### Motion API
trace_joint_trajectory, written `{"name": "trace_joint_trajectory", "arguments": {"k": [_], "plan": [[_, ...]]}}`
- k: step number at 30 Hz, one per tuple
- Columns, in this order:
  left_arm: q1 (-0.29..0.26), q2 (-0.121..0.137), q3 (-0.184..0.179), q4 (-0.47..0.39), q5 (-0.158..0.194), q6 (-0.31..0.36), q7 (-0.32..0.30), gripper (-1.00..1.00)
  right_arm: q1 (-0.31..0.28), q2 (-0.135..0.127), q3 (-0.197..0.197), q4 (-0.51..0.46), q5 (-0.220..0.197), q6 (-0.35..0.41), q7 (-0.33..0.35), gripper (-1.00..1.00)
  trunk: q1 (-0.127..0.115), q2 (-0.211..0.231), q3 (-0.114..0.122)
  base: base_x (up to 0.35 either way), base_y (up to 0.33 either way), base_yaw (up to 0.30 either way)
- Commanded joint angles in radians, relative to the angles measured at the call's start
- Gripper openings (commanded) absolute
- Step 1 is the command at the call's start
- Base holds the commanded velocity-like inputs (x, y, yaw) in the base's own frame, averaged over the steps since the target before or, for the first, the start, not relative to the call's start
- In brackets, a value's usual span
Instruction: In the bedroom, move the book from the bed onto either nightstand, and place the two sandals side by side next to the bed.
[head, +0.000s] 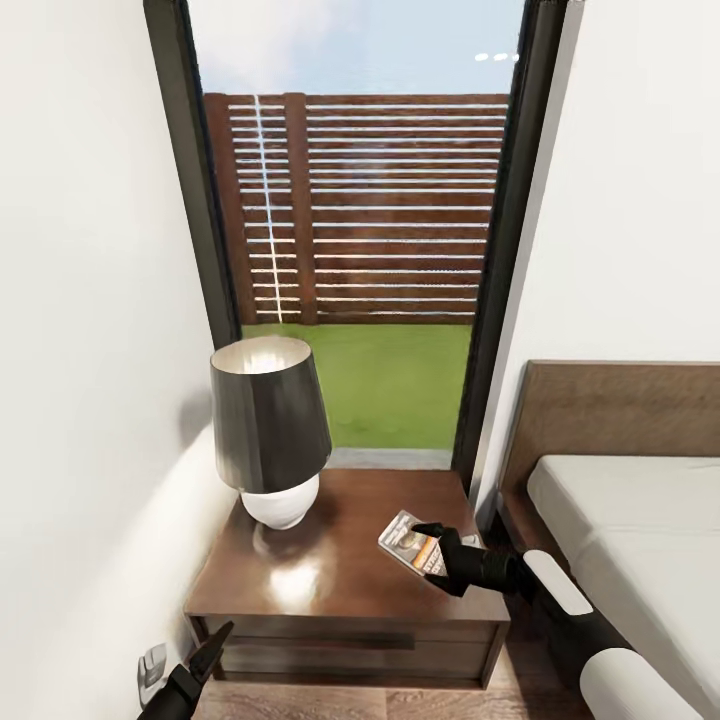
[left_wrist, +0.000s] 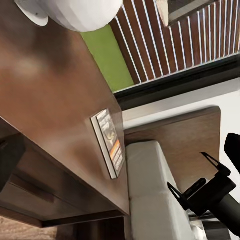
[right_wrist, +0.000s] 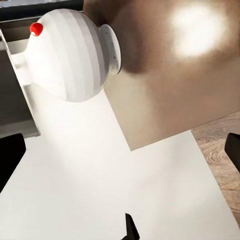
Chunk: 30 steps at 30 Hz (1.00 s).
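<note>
We see the bed (head: 630, 520) at the right, beside the nightstand (head: 340, 580) carrying a lamp (head: 268, 425). The book (head: 412, 545) sits near the nightstand's right edge by the bed, at the right pincer (head: 425, 540); whether that pincer grips it we cannot tell. A nudge there could tip it off. The left pincer (head: 212, 645) hangs spread, empty, by the front-left corner.

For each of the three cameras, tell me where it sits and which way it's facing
Head view: on the head, looking forward and down at the nightstand, lamp, window and bed; right gripper at the book, left gripper low.
Left wrist view: from low beside the nightstand, across the book toward the bed; the right gripper shows.
Right wrist view: above the nightstand top, looking at the lamp base.
Shared: nightstand and lamp.
</note>
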<state>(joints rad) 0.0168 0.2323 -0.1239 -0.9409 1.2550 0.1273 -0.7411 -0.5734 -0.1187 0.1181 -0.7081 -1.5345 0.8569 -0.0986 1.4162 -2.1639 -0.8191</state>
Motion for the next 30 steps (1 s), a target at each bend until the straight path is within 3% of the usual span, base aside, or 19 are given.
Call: {"name": "trace_joint_trajectory", "arguments": {"k": [1, 11, 20, 22, 25, 26, 27, 30], "plan": [[0.0, 0.001, -0.001, -0.001, 0.011, 0.01, -0.001, 1.0, 0.0, -0.001, 0.003, -0.001, -0.01, 0.0, -0.01, 1.0, -0.004, 0.007, 0.002, 0.0, 0.0, 0.0], [0.0, 0.012, 0.0, -0.001, 0.008, 0.012, 0.001, 1.0, 0.0, -0.006, 0.003, -0.001, -0.006, 0.005, -0.007, 1.0, -0.042, 0.077, 0.034, 0.0, 0.0, 0.0], [0.0, 0.024, -0.009, 0.002, -0.001, 0.012, 0.004, 1.0, 0.004, -0.064, 0.013, 0.0, 0.013, 0.008, -0.006, 1.0, -0.077, 0.14, 0.062, 0.0, 0.0, 0.0], [0.0, 0.024, -0.011, 0.012, -0.021, 0.012, 0.005, 1.0, 0.005, -0.077, 0.015, 0.0, 0.029, 0.008, -0.006, 1.0, -0.085, 0.154, 0.068, 0.0, 0.0, 0.0], [0.0, 0.025, -0.012, 0.049, -0.078, 0.011, 0.004, 1.0, 0.006, -0.094, 0.016, 0.004, 0.07, 0.009, -0.005, 1.0, -0.096, 0.175, 0.078, 0.0, 0.0, 0.0], [0.0, 0.025, -0.012, 0.049, -0.078, 0.011, 0.004, 1.0, 0.006, -0.094, 0.016, 0.004, 0.07, 0.009, -0.005, 1.0, -0.1, 0.182, 0.081, 0.0, 0.0, 0.0], [0.0, 0.025, -0.011, 0.079, -0.128, 0.012, 0.001, 1.0, 0.008, -0.101, 0.016, 0.015, 0.102, 0.009, -0.005, 1.0, -0.104, 0.189, 0.084, 0.0, 0.0, 0.0], [0.0, 0.025, -0.01, 0.116, -0.205, 0.012, -0.001, 1.0, 0.012, -0.107, 0.016, 0.046, 0.147, 0.01, -0.002, 1.0, -0.115, 0.21, 0.093, 0.0, 0.0, 0.0]]}}
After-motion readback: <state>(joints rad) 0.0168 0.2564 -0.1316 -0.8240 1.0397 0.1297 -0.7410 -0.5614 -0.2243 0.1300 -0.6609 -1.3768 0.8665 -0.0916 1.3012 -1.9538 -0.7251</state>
